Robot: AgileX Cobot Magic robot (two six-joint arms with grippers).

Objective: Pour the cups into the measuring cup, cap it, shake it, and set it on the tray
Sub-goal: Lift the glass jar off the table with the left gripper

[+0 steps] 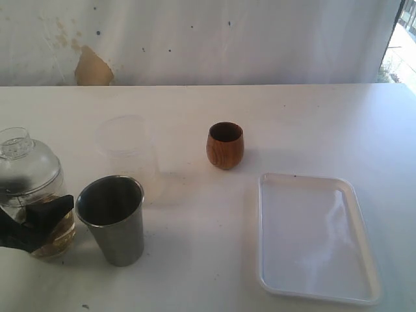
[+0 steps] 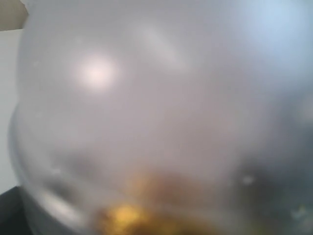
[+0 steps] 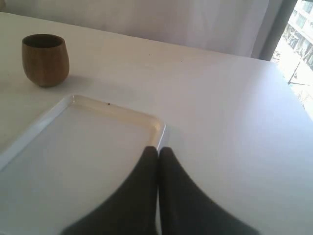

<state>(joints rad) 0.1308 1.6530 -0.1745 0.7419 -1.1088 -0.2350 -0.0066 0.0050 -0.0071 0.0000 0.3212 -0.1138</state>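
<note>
Measuring cup [image 1: 29, 172] close against left pincer [image 1: 36, 218], grip not discernible; right pincer [image 3: 157, 152] clenched, empty, above tray [image 3: 117, 110] corner

Exterior: high, from near side, facing far. Right wrist: low over tray [image 3: 73, 161] (shared with exterior). Left wrist: blurringly close.

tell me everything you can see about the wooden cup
The wooden cup is small and rounded, brown with a visible grain, bulging at the belly and narrowing toward its rim and base. It has no handle or lid. Its inside looks dark, and whether it holds anything cannot be told. It stands upright on the white table, apart from the far left corner of the tray and to the right of the frosted plastic cup. Only the table touches it.
</note>
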